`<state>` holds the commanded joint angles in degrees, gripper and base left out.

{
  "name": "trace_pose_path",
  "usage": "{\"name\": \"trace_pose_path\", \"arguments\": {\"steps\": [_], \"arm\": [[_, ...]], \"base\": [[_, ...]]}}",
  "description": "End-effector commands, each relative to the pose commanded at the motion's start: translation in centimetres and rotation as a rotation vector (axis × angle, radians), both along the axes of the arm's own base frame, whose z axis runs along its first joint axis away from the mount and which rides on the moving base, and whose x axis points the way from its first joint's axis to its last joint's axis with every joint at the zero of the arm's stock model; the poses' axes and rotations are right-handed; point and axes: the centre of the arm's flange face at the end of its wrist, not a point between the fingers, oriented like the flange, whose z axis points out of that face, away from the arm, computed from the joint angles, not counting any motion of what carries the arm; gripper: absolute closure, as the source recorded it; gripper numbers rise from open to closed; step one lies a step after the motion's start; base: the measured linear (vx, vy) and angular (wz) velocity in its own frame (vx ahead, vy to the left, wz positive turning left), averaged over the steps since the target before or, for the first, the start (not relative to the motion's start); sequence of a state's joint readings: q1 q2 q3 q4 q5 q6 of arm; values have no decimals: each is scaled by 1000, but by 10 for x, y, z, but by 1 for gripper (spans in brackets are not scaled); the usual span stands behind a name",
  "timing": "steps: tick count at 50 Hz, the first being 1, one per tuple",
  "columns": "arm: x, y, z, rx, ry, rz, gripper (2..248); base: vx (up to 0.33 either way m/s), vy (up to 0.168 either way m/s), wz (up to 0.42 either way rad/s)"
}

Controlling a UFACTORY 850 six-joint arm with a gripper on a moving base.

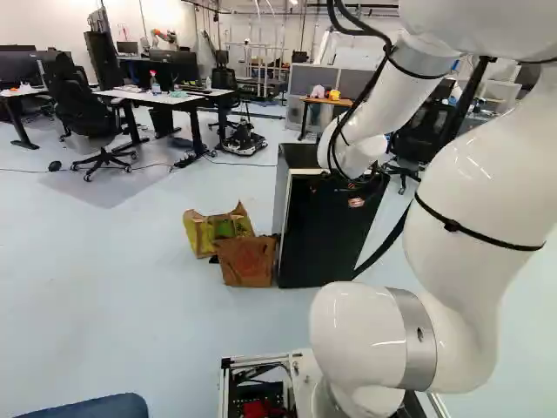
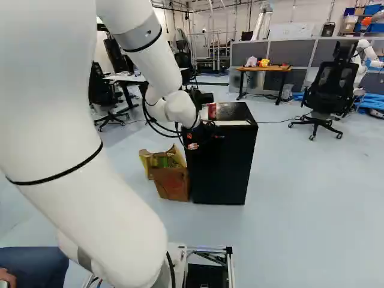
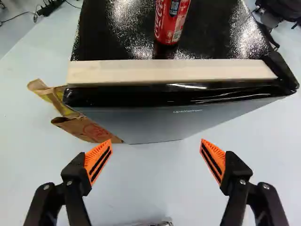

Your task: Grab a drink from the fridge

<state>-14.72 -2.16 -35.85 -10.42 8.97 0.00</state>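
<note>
In the right base view my gripper (image 2: 197, 137) is at the upper front of the black fridge (image 2: 219, 165), partly hidden by the wrist. From the left base view, the fridge (image 1: 324, 235) stands upright beyond the arm, its door closed. The wrist view shows the gripper (image 3: 156, 142) wide open, nothing between its orange pads; the fridge's top front edge, with a pale strip (image 3: 169, 71), lies ahead of it. A red drink can (image 3: 172, 21) stands on the black fridge top, beyond that strip; the right base view also shows the can (image 2: 212, 111). The fridge's inside is hidden.
Brown and yellow paper bags (image 1: 246, 259) stand on the floor against the fridge's side. Farther back are a wooden-topped table (image 2: 264, 68), an office chair (image 2: 329, 90), desks (image 1: 161, 96) and another robot (image 2: 367, 54). A person's leg (image 2: 33, 267) shows close beside the base.
</note>
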Motion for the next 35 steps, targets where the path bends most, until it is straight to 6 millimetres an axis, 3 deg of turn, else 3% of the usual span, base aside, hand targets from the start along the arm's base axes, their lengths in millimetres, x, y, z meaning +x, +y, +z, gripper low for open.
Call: {"name": "trace_pose_path", "arguments": {"steps": [35], "arm": [[12,1,17,-35,-248,41,3]], "base": [[0,0,0]]}}
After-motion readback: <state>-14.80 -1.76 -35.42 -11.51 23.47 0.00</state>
